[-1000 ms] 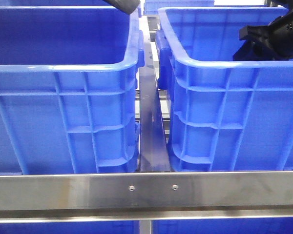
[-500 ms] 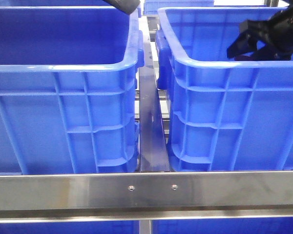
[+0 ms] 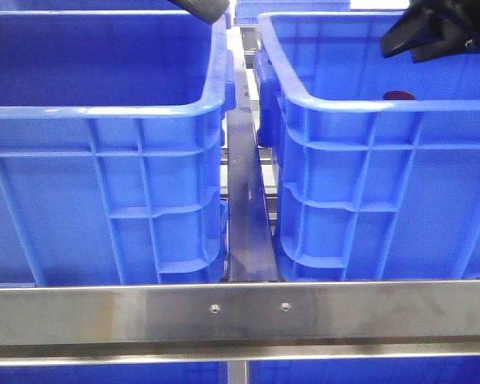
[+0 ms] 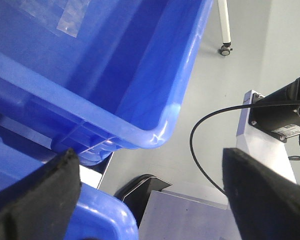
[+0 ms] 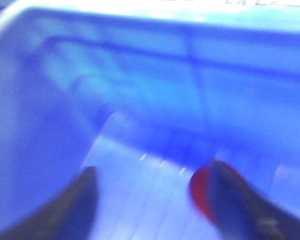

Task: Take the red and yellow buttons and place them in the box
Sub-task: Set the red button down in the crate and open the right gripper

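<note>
Blue ribbed plastic crates, two of them side by side on the steel-rail frame (image 3: 240,312): the left crate (image 3: 104,160) and the right-hand box (image 3: 368,160). Only one button shows, a small dark red disc (image 3: 398,96) lying inside that box, just behind its near rim. The right gripper (image 3: 432,36) hangs above it with fingers parted and empty, and the left gripper (image 4: 150,195) is spread wide too, holding nothing.

No readable text, brand name, number or sign appears in any view. A small pale label (image 4: 291,131) sits on a black arm part in the left wrist view, but its printing is too small to make out. The blue crates (image 3: 368,160) carry no visible lettering, and the right wrist view is blurred.
</note>
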